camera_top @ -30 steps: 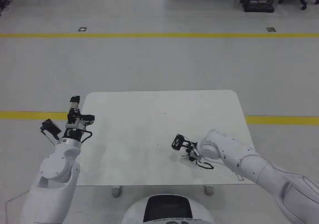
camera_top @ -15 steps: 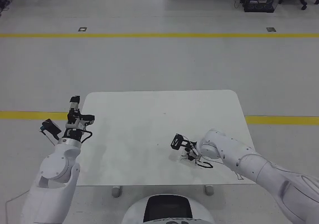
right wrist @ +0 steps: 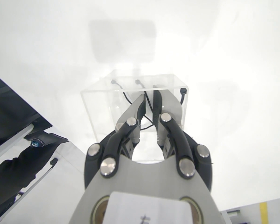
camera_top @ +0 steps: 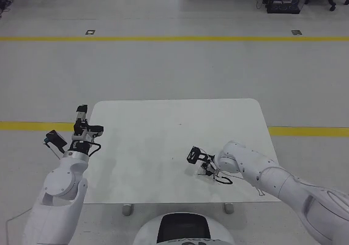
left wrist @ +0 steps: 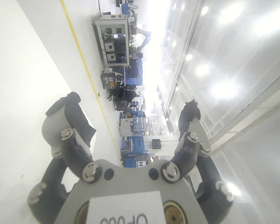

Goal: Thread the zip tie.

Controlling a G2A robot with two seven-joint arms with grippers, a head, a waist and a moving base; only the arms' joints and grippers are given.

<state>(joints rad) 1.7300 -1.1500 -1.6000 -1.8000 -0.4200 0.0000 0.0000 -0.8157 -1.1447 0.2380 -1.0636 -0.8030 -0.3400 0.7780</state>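
A small clear box [right wrist: 93, 108] stands on the white table [camera_top: 162, 122] near its front right. Several black zip ties stand inside it, one with its head [right wrist: 183, 91] against the box wall. My right gripper [right wrist: 149, 94] reaches into the box, its fingers drawn close together on the strand of one zip tie [right wrist: 138, 82]. From above, the right gripper [camera_top: 205, 170] sits low over the table. My left gripper [left wrist: 131, 100] is open and holds nothing. The left gripper [camera_top: 89, 120] hangs raised off the table's left edge, pointing away.
The table's front edge runs just in front of the box. The wide middle and back of the tabletop [camera_top: 180, 116] are bare. Yellow floor lines [camera_top: 174, 38] run beyond the table.
The right arm has shifted very slightly at the box. The left arm has not moved.
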